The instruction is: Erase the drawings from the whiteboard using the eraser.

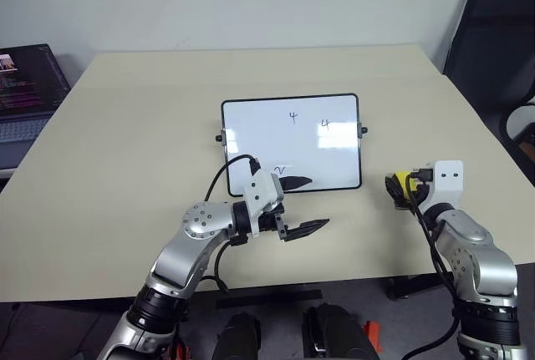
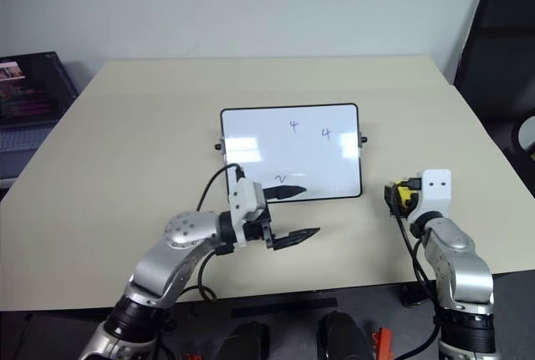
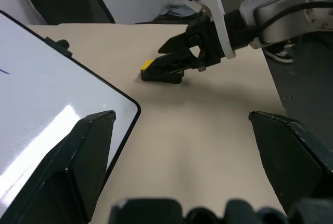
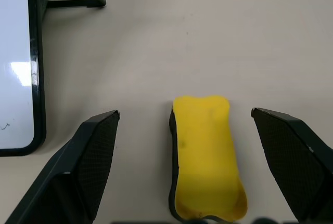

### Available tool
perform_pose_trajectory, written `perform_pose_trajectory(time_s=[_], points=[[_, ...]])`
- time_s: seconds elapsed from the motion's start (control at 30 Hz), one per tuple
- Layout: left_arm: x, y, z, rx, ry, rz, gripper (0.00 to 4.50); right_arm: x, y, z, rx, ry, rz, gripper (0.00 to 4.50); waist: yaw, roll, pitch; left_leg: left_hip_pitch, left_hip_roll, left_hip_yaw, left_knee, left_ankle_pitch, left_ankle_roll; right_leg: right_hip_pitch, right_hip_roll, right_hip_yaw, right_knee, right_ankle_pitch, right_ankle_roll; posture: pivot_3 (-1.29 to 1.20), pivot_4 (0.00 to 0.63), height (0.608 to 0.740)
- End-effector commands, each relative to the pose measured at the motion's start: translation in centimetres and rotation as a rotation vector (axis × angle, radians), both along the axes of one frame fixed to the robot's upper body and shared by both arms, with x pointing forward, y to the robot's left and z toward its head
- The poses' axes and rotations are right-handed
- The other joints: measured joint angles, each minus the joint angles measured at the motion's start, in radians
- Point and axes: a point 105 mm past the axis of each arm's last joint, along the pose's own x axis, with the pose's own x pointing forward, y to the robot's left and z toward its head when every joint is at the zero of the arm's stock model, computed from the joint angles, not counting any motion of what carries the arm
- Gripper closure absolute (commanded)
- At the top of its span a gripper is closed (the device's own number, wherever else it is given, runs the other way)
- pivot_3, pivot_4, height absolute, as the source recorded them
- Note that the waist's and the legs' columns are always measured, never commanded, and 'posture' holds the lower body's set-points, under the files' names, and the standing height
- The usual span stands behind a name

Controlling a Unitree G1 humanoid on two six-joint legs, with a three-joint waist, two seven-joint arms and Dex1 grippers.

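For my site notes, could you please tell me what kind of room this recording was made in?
Probably an office or meeting room: a large beige table holding a small whiteboard, an open laptop at its edge, and a black office chair beside it.

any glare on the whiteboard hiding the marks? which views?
Left eye view: a bright patch on the whiteboard sits by the right "4" of the drawings, which stays legible. Left wrist view: a glare streak crosses the board. Right wrist view: a small reflection near its edge.

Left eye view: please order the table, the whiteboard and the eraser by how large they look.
1. Table
2. Whiteboard
3. Eraser, partly hidden by the right gripper, but clearly smallest.
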Motion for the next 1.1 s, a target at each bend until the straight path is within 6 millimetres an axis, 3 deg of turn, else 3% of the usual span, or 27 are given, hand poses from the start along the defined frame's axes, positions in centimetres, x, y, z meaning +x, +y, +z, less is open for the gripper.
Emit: perform_pose_trajectory(time_s=[0.03,1.03,1.1], points=[[-0.3,-0.1,0.3,-0.005,-0.028,-0.015,0.00,0.2,-0.6,1.0,-0.007,-0.030,-0.017,0.04,0.000,0.000,0.000,0.000,0.000,0.000,0.000,0.000,0.000,0.000,0.000,0.000,0.000,0.000,0.000,0.00,0.150,0.740],[-0.1,0.0,0.7,0.000,-0.022,0.001,0.00,1.0,-1.8,-0.9,0.111,0.050,-0.121,0.04,-0.001,0.000,0.000,0.000,0.000,0.003,0.000,0.000,0.000,-0.001,0.001,0.001,0.000,0.001,0.001,0.00,0.150,0.740],[0.0,0.0,0.8,-0.001,-0.025,0.002,0.00,0.9,-1.9,-1.0,0.124,0.056,-0.134,0.43,-0.001,0.000,0.000,0.000,0.000,0.003,0.000,0.000,0.000,-0.001,0.001,0.001,0.000,0.001,0.001,0.00,0.150,0.740]])
